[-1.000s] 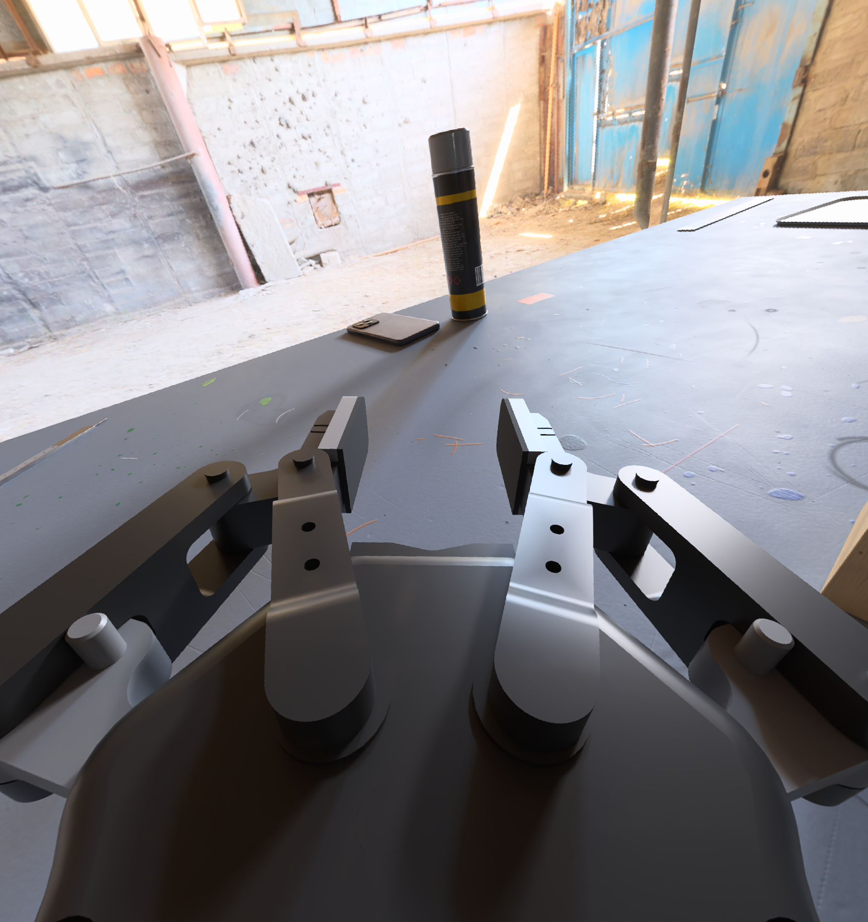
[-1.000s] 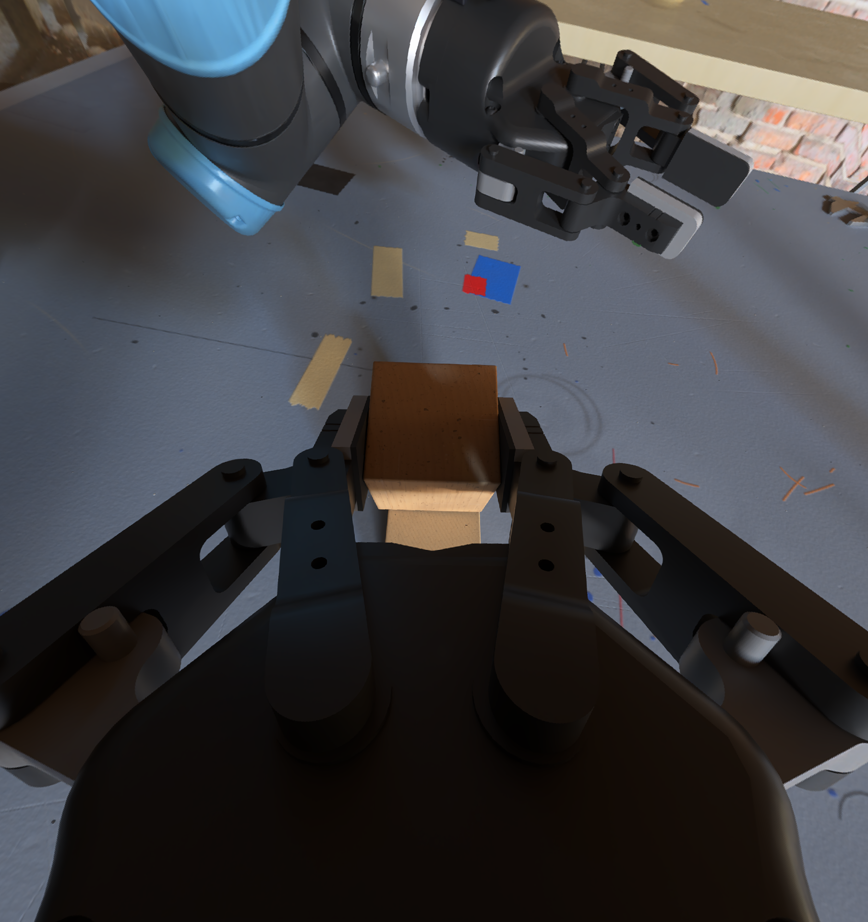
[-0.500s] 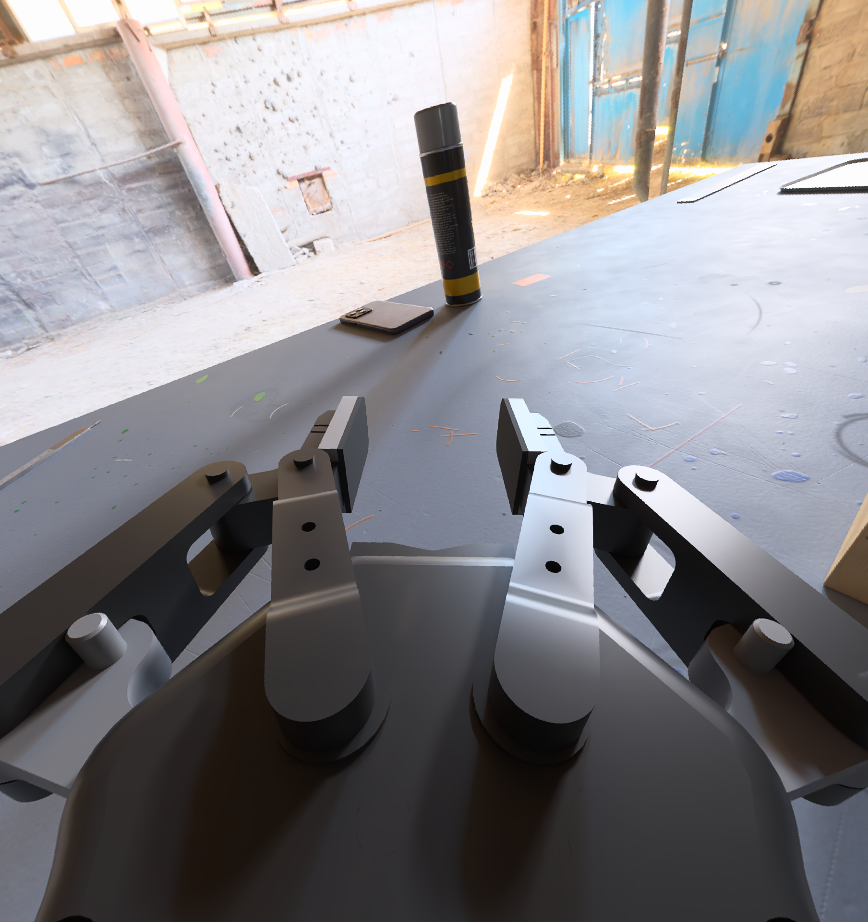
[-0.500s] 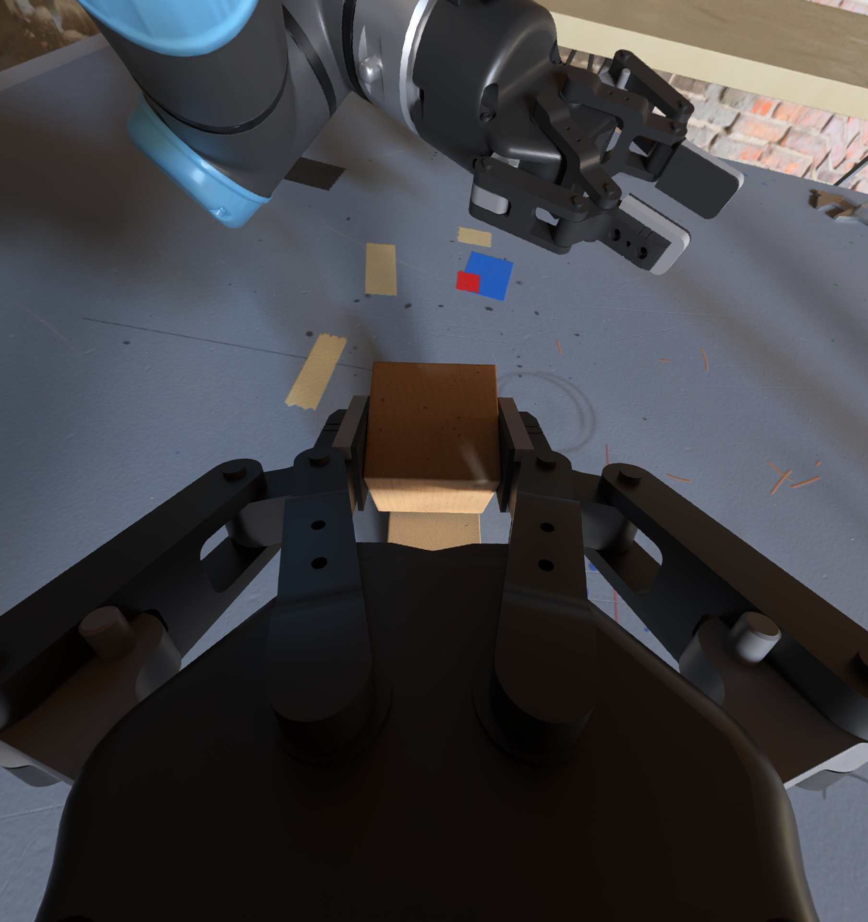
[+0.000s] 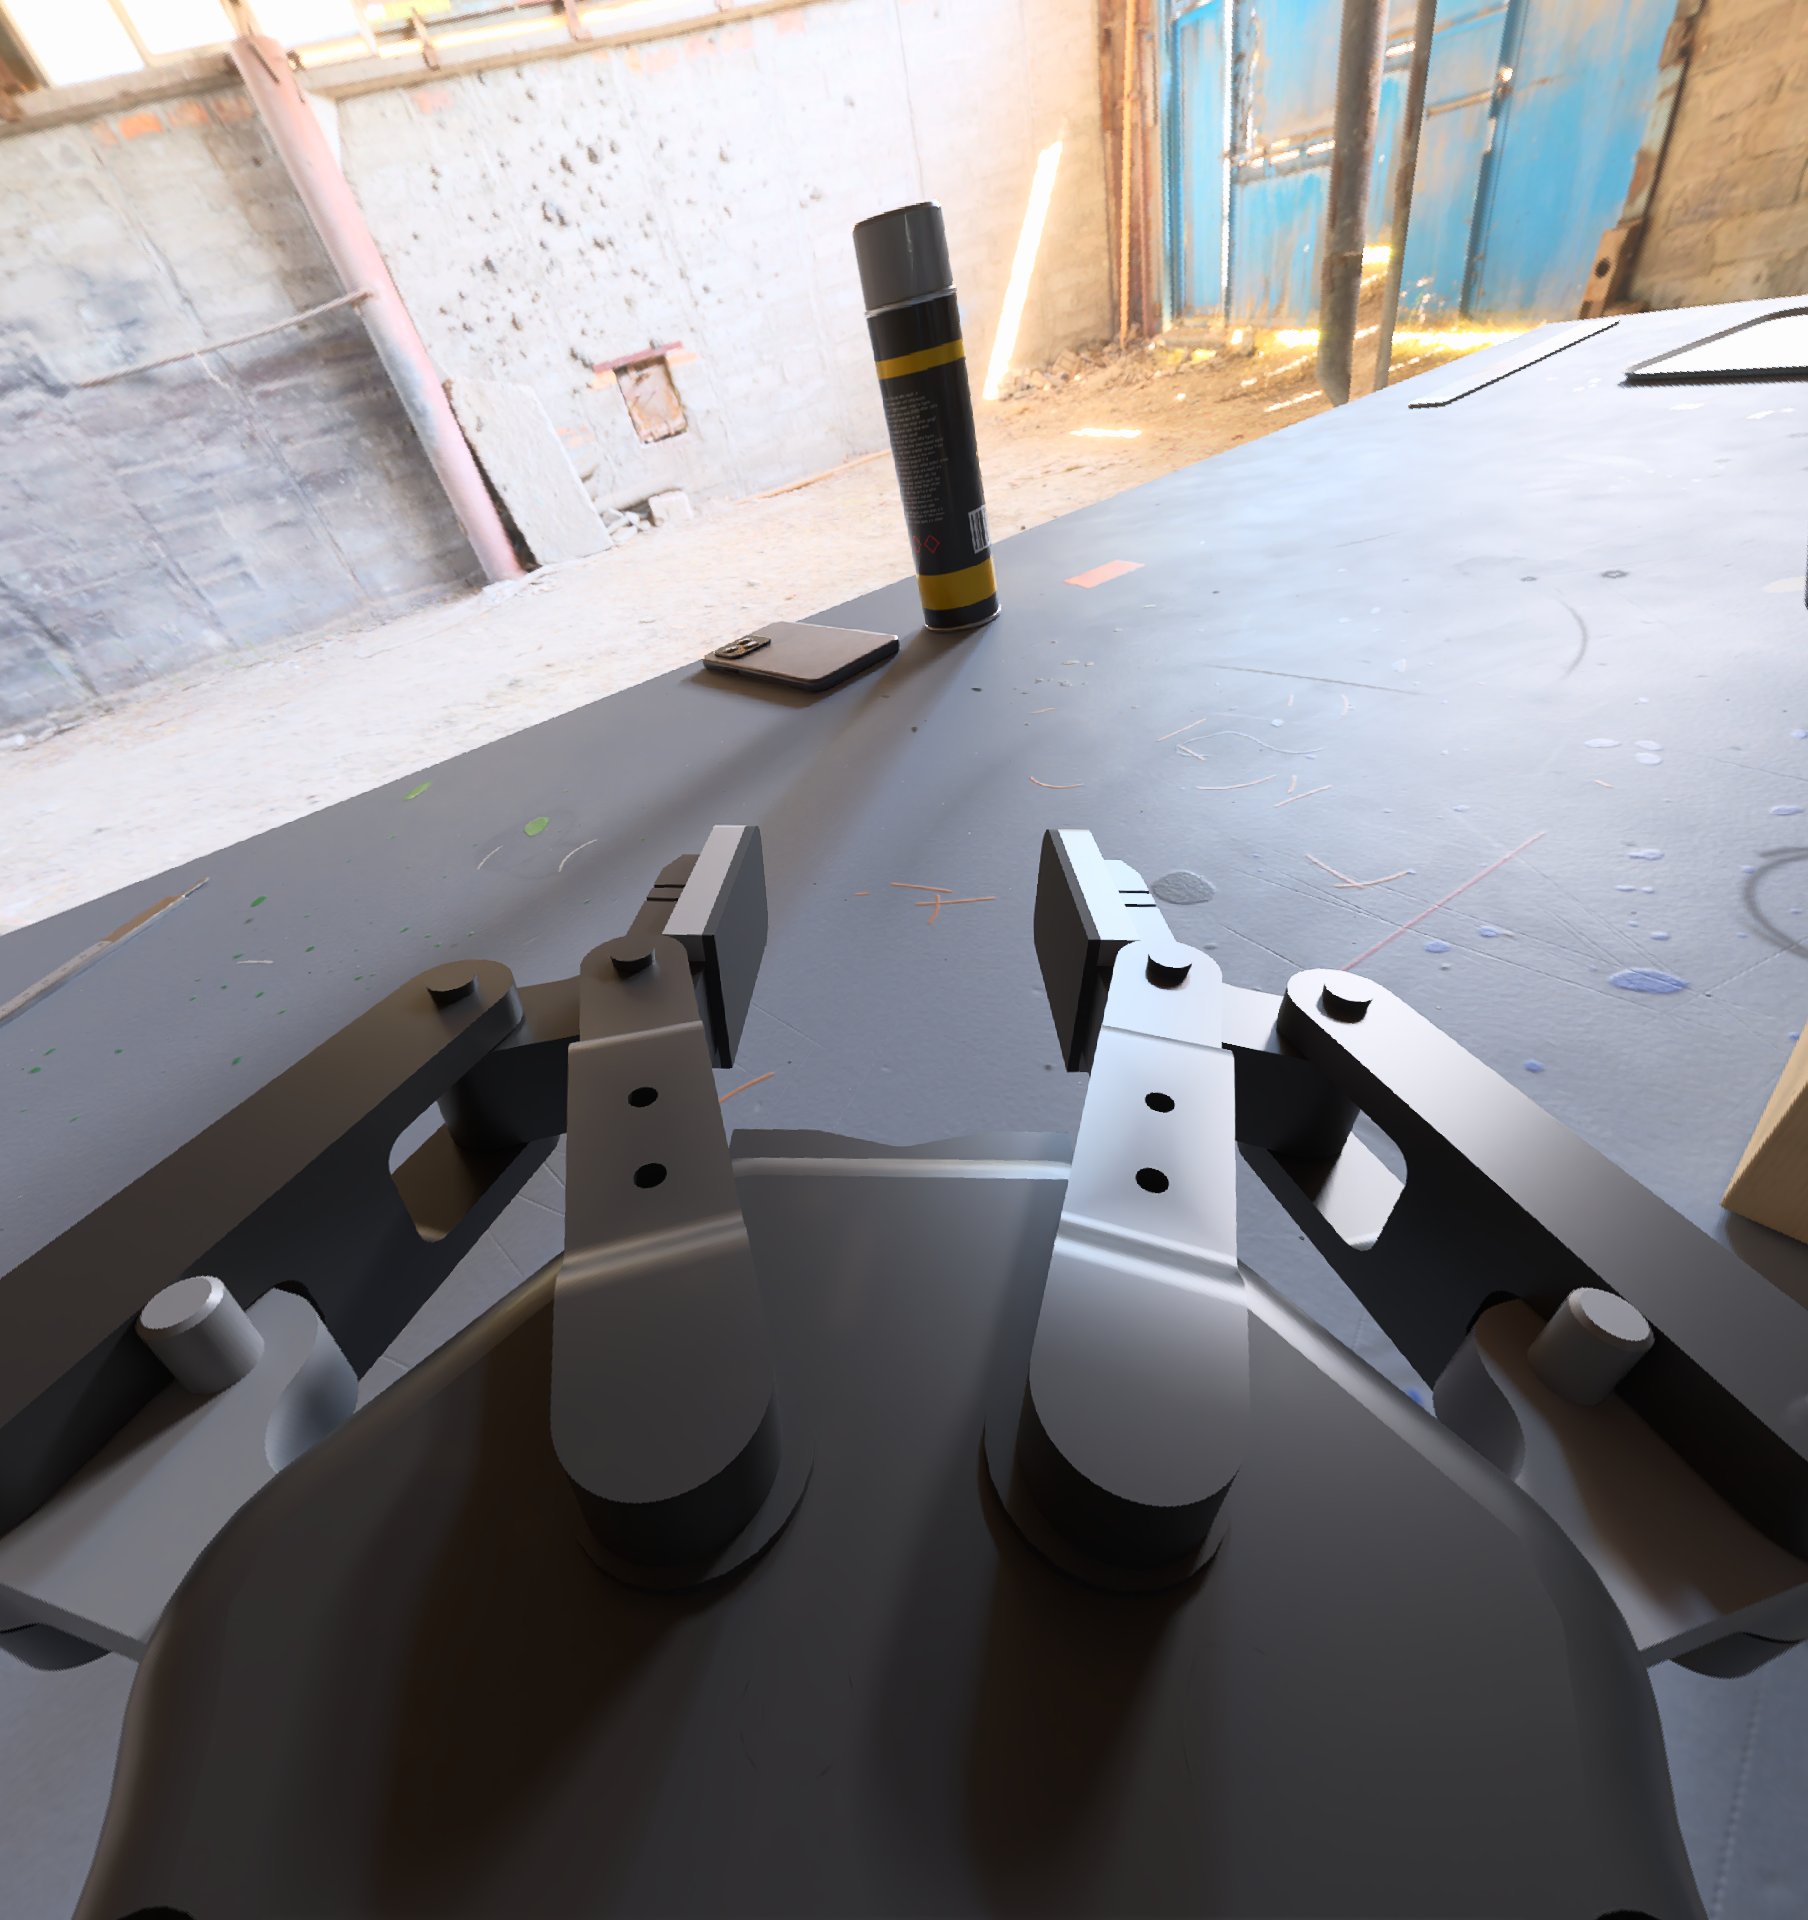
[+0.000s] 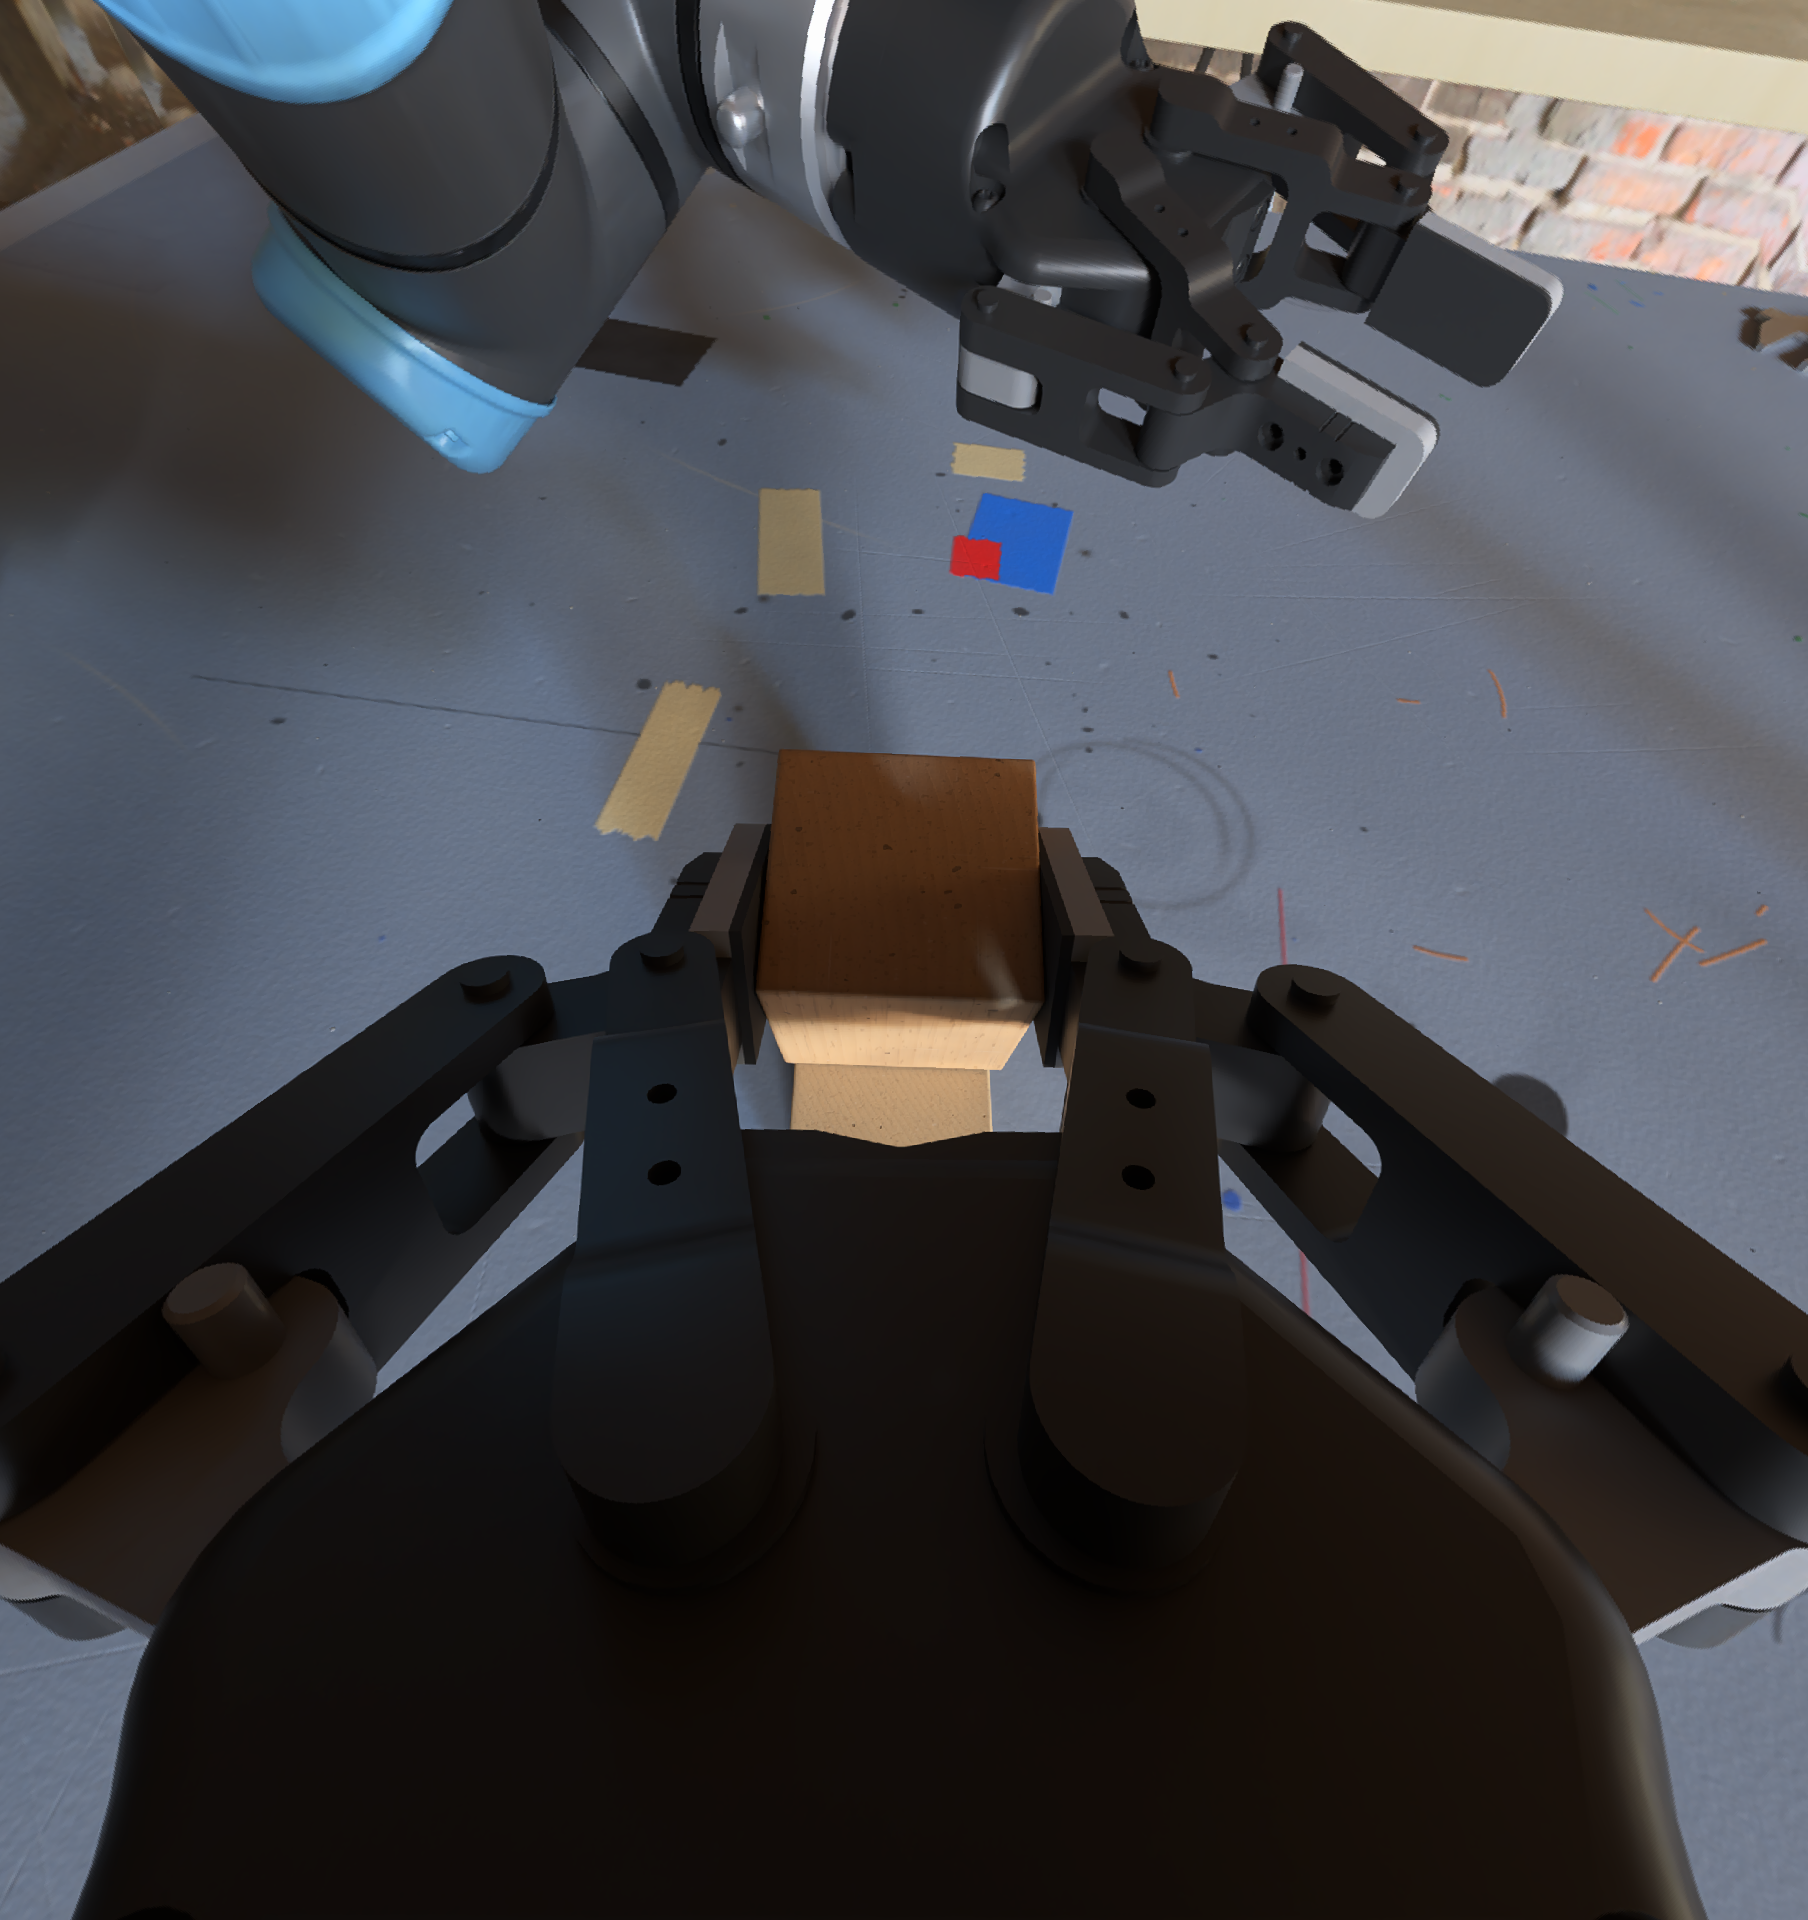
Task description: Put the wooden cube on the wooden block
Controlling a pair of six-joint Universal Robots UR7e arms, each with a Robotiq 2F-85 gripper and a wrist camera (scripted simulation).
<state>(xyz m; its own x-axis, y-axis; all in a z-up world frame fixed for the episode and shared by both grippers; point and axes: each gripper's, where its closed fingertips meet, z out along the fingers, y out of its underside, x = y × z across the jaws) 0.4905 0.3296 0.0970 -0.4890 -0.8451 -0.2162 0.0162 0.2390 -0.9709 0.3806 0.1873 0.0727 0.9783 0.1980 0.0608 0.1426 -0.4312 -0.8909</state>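
Observation:
My right gripper (image 6: 898,925) is shut on the wooden cube (image 6: 900,873), a brown cube held by its two sides above the grey table. Just under the cube a strip of the paler wooden block (image 6: 892,1107) shows; whether they touch is hidden by my fingers. The block's corner also shows at the right edge of the left wrist view (image 5: 1804,1143). My left gripper (image 5: 900,925) is open and empty, low over the table, to the left of the block. It also shows at the top of the right wrist view (image 6: 1399,416).
A black and yellow spray can (image 5: 926,416) and a dark phone (image 5: 801,655) stand near the table's far edge. The left arm (image 6: 526,156) reaches across above the table beyond the cube. Tape strips (image 6: 661,758) and a blue patch (image 6: 1025,540) lie flat on the table (image 6: 256,831).
The left gripper has shifted slightly over the table and stays open. The right gripper still holds the cube in the same grip above the block.

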